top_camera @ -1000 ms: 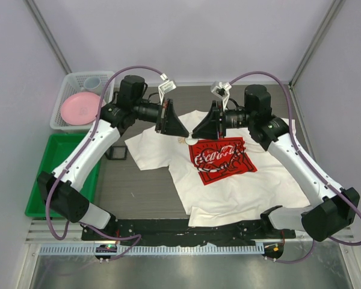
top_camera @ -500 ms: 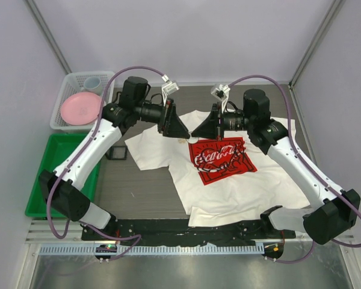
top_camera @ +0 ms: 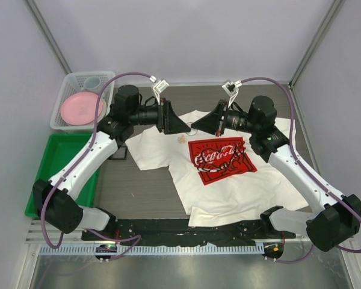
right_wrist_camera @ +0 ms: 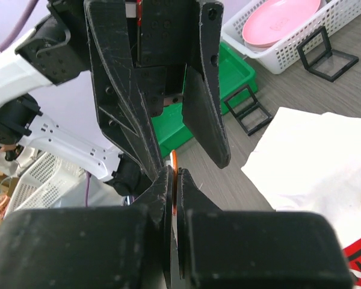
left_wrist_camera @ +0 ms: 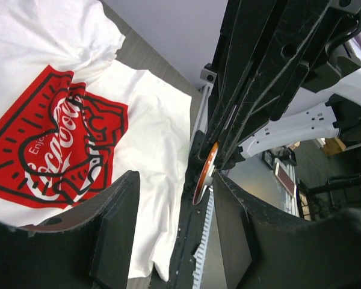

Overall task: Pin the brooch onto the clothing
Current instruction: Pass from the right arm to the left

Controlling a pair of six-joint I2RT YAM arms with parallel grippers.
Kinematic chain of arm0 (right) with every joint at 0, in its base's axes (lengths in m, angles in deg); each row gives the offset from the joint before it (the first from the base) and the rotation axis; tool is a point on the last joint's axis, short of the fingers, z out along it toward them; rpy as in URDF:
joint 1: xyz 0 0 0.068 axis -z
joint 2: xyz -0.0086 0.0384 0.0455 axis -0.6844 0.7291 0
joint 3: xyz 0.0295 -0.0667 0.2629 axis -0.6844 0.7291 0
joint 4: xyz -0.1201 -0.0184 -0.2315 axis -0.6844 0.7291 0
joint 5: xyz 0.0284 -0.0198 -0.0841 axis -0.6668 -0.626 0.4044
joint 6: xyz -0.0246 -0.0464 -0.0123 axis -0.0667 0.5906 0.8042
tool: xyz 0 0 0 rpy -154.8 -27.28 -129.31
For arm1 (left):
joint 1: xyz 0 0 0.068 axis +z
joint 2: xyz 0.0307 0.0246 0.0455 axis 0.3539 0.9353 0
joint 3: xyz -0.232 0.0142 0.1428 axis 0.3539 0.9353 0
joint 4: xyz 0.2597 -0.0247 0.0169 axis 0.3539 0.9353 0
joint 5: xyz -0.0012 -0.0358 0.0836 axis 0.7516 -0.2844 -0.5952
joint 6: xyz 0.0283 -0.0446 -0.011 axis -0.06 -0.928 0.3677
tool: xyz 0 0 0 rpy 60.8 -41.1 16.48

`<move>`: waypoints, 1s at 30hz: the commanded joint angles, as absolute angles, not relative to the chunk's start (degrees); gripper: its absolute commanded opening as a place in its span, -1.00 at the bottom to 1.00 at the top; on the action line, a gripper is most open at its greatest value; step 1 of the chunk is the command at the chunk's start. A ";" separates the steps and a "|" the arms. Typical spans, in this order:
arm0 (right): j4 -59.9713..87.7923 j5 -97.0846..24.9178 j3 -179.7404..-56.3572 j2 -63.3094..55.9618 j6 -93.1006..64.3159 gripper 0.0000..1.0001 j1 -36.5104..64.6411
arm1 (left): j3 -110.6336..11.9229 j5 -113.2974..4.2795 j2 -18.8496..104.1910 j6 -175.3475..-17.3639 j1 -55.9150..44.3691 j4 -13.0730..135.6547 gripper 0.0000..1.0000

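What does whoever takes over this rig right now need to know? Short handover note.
Grippers: they face each other above the collar end of the shirt. The left gripper is open and empty. The right gripper is shut on a thin orange-edged disc; I can't tell what it is.
Things: the shirt lies spread flat, print up. A small gold piece, likely the brooch, lies on it beside the print's corner, on the left arm's side.
Done: no pinning can be confirmed.
Left: fix the brooch to the shirt.
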State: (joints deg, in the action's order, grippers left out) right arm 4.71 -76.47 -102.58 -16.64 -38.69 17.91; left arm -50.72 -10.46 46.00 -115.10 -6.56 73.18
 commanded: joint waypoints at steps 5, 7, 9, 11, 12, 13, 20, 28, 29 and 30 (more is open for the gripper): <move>0.13 -73.62 -102.62 -18.04 -42.65 -0.99 17.88 | -49.26 -12.59 44.70 -126.77 -6.43 60.15 0.05; 0.57 -73.00 -102.71 -18.13 -42.12 -0.98 17.97 | -48.73 -13.46 44.70 -127.66 -6.34 59.44 0.02; 1.18 -72.22 -102.79 -18.05 -41.59 -0.98 17.88 | -48.29 -13.90 44.78 -129.07 -6.34 58.57 0.01; 1.45 -71.86 -102.80 -18.22 -40.98 -0.98 17.79 | -48.11 -14.25 45.05 -130.56 -6.34 58.04 -0.02; 1.54 -71.43 -102.80 -18.22 -40.72 -0.98 17.79 | -47.85 -14.43 45.22 -131.26 -6.43 57.51 -0.03; 2.06 -71.16 -102.80 -18.22 -40.54 -0.99 17.79 | -47.59 -14.43 45.31 -132.05 -6.34 56.90 -0.03; 3.82 -69.58 -102.71 -18.66 -38.96 -0.98 17.79 | -46.53 -13.20 46.10 -136.28 -6.34 51.36 0.02; 3.65 -69.40 -102.36 -18.84 -39.57 -0.98 17.79 | -46.36 -13.55 46.28 -135.06 -6.43 52.23 -0.13; 3.65 -69.31 -102.36 -18.75 -39.66 -0.98 17.88 | -46.18 -13.46 46.28 -134.88 -6.43 52.23 -0.17; 3.47 -69.22 -102.27 -18.75 -40.01 -0.98 17.88 | -46.01 -13.29 46.10 -134.61 -6.43 52.32 -0.20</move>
